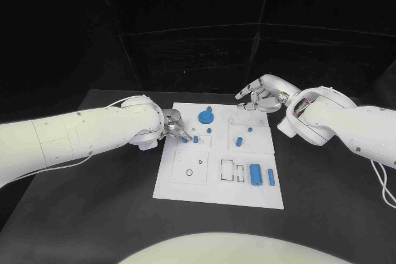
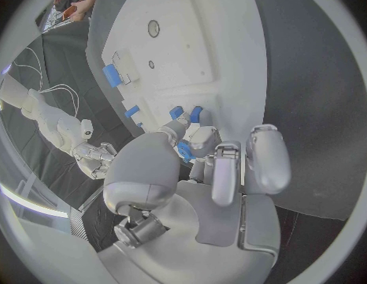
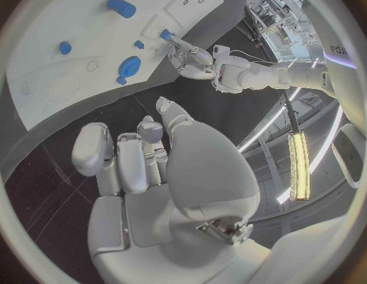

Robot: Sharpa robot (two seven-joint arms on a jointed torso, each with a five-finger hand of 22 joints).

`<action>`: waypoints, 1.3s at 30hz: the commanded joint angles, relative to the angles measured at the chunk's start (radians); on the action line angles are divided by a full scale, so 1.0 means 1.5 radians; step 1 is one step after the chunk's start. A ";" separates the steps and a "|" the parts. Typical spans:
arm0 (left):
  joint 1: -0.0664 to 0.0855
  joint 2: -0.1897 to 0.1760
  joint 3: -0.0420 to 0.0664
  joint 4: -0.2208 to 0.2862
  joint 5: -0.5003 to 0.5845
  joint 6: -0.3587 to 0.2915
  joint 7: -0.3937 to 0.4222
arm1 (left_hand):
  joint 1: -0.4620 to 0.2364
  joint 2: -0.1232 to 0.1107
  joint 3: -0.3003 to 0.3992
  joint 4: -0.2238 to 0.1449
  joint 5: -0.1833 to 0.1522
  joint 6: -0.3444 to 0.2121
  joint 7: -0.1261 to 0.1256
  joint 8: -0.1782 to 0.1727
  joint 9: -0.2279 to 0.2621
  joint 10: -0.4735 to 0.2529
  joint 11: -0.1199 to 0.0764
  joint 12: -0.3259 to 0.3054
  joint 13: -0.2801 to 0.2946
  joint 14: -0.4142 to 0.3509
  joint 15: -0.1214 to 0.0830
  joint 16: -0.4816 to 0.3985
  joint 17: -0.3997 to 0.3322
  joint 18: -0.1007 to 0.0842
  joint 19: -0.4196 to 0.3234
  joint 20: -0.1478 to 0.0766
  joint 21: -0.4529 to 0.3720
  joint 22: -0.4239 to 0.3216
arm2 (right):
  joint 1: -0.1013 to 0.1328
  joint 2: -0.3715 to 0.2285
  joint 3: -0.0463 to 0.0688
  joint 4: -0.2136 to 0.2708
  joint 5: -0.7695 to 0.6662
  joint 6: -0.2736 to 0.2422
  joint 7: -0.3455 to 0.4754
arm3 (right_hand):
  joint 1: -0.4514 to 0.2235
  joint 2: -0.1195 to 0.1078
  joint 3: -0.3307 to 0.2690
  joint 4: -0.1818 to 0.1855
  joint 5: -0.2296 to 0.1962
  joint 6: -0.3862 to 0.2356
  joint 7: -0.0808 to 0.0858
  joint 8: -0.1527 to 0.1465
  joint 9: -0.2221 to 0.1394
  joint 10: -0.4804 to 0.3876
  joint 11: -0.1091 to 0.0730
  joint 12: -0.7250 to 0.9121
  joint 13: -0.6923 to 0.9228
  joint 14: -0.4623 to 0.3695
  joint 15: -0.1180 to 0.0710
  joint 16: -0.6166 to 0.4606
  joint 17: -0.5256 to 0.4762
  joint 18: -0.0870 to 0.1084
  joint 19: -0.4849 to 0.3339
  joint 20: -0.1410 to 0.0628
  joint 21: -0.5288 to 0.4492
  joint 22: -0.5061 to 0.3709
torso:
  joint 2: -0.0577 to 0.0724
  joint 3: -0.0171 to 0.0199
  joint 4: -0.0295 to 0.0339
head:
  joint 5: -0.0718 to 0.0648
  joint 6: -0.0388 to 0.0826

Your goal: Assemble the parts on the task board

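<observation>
task board [image 1: 216, 186] mid-table | done: blue gear [image 1: 205, 114] and short pegs seated at far end | left: two blue cylinders [image 1: 257, 174] loose by near-right slots | left hand [image 1: 177, 130] opening beside small blue part [image 2: 184, 151] at board's left edge | right hand [image 1: 261, 95] fingers curled, holding nothing, hovering over far-right corner

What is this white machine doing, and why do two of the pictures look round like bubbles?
It is a robot with two white arms, each ending in a silver hand. The square picture comes from a camera on its head, looking down at a black table. The round ones come from cameras on its wrists, behind each hand, so everything bends. On the table lies a white task board with small blue parts, like a round blue part and a blue peg. The left hand is opening beside a small blue part at the board's edge. The right hand hovers over the far corner, fingers curled, holding nothing.
</observation>
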 commanded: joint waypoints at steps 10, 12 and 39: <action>0.000 0.011 -0.001 -0.014 -0.002 0.024 -0.013 | -0.021 -0.003 -0.039 0.019 0.001 0.004 -0.003 0.013 0.006 0.002 -0.007 0.006 0.000 0.071 -0.008 0.002 0.176 0.001 0.000 -0.007 0.003 0.003 | 0.001 0.000 0.000 0.002 0.000 0.001 0.003 | 0.001 0.001 0.003 0.003 0.003 0.004 -0.001 0.004 -0.001 -0.003 -0.004 -0.004 -0.001 0.018 -0.004 -0.008 -0.005 0.011 -0.008 0.000 -0.005 -0.004 | 0.000 0.0003 -0.0002 | -0.002 -0.001; 0.000 0.012 -0.001 -0.016 -0.002 0.023 -0.013 | -0.022 -0.003 -0.044 0.021 0.001 0.004 -0.003 0.014 0.007 0.002 -0.007 0.006 0.000 0.071 -0.009 0.002 0.176 0.001 0.000 -0.008 0.003 0.004 | 0.001 0.000 0.000 0.002 0.000 0.001 0.003 | 0.000 0.001 0.003 0.003 0.003 0.004 -0.001 0.004 -0.001 -0.003 -0.004 -0.004 -0.002 0.018 -0.004 -0.009 -0.007 0.011 -0.009 0.000 -0.006 -0.005 | 0.000 0.0002 0.0001 | -0.002 -0.001; 0.006 -0.025 0.002 -0.005 0.089 -0.174 0.093 | -0.030 -0.031 -0.222 0.098 0.001 -0.047 0.018 -0.015 -0.020 -0.132 0.011 -0.173 -0.226 0.067 0.005 -0.007 0.161 0.022 -0.040 0.003 -0.089 -0.122 | 0.001 0.000 0.000 -0.002 0.000 0.002 0.002 | -0.002 0.002 0.003 0.005 0.003 0.003 0.000 0.004 -0.001 -0.006 -0.004 -0.008 -0.006 0.014 -0.004 -0.019 -0.021 0.014 -0.018 0.000 -0.013 -0.018 | 0.000 0.0003 0.0007 | -0.008 0.002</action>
